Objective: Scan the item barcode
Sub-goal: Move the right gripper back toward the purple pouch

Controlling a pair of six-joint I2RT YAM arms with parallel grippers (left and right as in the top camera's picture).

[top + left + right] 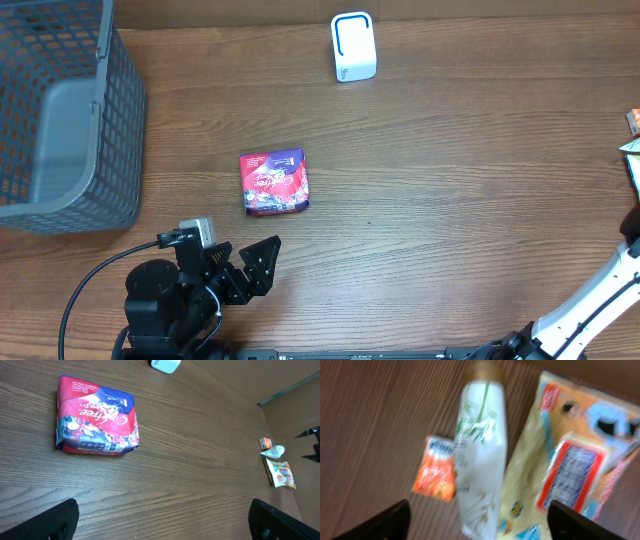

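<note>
left tool (245,262): jaws wide apart | right tool (480,527): jaws wide apart

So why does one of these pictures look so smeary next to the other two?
Right wrist view: smeared throughout, perhaps from camera movement; the white bottle, orange sachet and yellow packet have soft edges and unreadable print. Left wrist view: sharp and evenly lit, the red packet crisp. Overhead view: sharp too, soft even light, no glare on the table.

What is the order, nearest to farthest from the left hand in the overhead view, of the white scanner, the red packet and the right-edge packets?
1. red packet, just ahead of the left hand
2. white scanner, at the table's far side
3. right-edge packets, far right
</note>
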